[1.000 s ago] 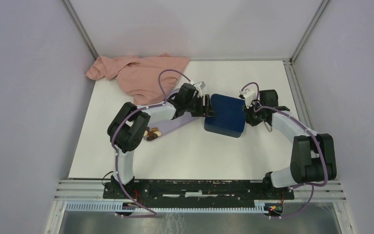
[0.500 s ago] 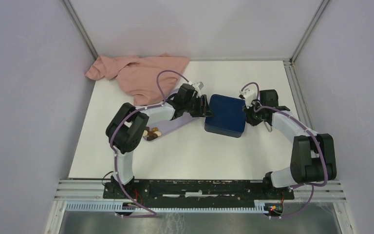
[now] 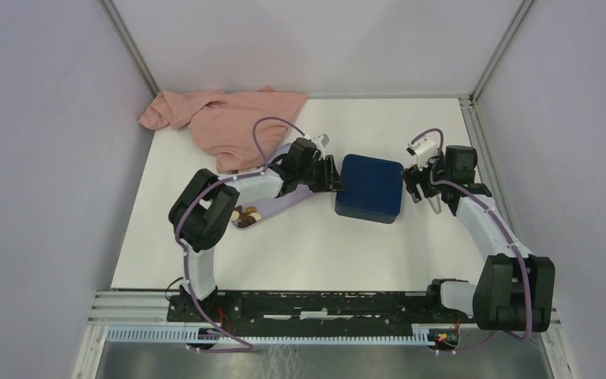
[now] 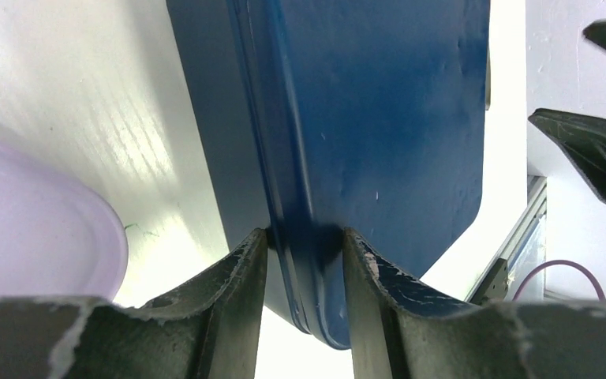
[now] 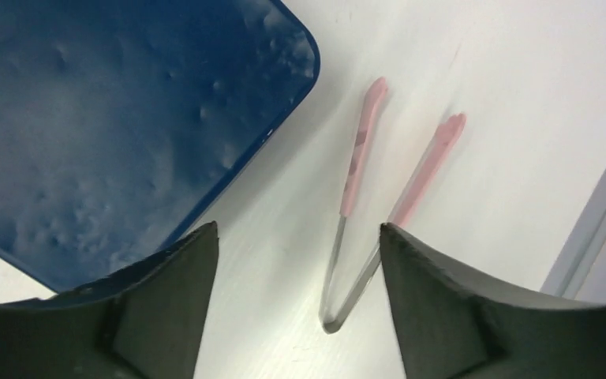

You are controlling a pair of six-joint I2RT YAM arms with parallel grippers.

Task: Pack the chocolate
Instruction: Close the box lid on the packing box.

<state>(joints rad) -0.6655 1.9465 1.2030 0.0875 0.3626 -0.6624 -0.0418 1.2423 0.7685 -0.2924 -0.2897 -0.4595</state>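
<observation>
**White surface, closed blue box pinched at its edge**

White surface (image 3: 323, 245) walled in pale lilac, seen from above, with two robot arms bolted at its 6 o'clock edge. A crumpled pink cloth (image 3: 229, 118) lies at 11 o'clock, against the far wall.

Near the centre sits a dark blue square box (image 3: 369, 188), lid on. The left jaws are clenched on the box's rim at its 9 o'clock side, one finger on either face of the edge.

A lilac tray (image 3: 284, 201) lies at 9 o'clock from the box, close to it and partly under the left arm (image 3: 205, 209).

Pink-tipped metal tongs (image 5: 360, 150) lie flat on the surface at 3 o'clock from the box, just beside its corner. The right jaws are spread wide and hold nothing, hanging over the tongs and that corner.

The chocolate (image 3: 246, 215), a few small brown and cream pieces, is in the tray's 8 o'clock end, partly hidden by the left arm's elbow.
</observation>
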